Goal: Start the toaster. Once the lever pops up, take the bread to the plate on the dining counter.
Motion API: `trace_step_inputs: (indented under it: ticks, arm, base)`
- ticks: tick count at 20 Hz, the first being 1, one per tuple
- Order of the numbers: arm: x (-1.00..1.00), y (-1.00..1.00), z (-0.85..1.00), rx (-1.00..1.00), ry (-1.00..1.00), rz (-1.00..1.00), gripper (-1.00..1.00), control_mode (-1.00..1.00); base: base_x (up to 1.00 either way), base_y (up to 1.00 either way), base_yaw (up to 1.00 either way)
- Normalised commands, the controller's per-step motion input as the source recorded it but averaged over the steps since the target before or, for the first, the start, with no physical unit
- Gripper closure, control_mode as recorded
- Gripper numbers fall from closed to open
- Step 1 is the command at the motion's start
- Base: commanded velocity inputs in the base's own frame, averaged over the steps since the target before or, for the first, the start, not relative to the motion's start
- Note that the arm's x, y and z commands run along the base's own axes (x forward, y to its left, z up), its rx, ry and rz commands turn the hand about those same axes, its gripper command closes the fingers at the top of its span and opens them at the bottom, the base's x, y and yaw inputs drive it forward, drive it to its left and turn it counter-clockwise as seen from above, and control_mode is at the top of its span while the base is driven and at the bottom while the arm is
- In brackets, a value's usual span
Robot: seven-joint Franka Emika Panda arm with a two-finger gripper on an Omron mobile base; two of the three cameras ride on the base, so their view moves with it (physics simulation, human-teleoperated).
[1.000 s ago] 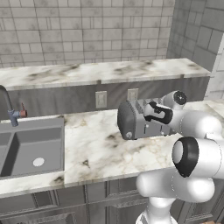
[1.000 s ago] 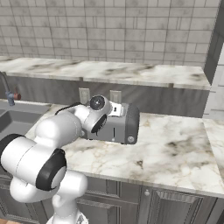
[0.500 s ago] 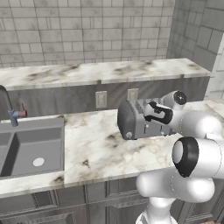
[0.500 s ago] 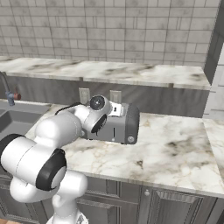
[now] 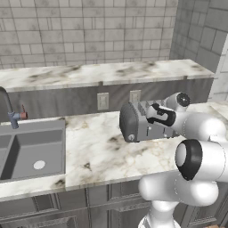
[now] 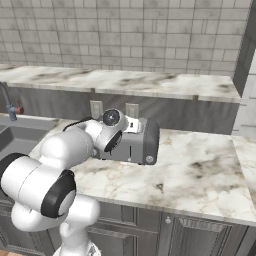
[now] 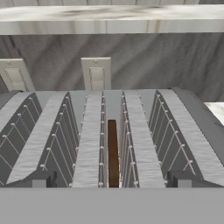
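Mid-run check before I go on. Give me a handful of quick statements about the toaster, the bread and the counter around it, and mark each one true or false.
1. The bread sits edge-up in a slot of the toaster. True.
2. The toaster stands in the sink basin. False: it stands on the marble worktop, to the right of the sink.
3. Two wall outlets are on the grey panel behind the toaster. True.
4. The bread lies flat on the worktop beside the toaster. False: it is down inside a middle slot.
5. The toaster has a small round knob on its end face. True.
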Motion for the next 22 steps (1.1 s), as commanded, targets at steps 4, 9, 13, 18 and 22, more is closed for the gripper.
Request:
trace_step_inputs:
  ticks: [4,9,13,18,22]
  arm:
    - [0.00,0.00,0.00,0.00,0.00,0.00,-1.00,-1.00]
    - [0.00,0.00,0.00,0.00,0.00,0.00,-1.00,-1.00]
    - [0.00,0.00,0.00,0.00,0.00,0.00,-1.00,-1.00]
    - [0.00,0.00,0.00,0.00,0.00,0.00,-1.00,-1.00]
    - [0.00,0.00,0.00,0.00,0.00,0.00,-1.00,-1.00]
  base:
    - [0.00,0.00,0.00]
    - [0.00,0.00,0.00]
    - [0.00,0.00,0.00]
    - [0.00,0.00,0.00]
    - [0.00,0.00,0.00]
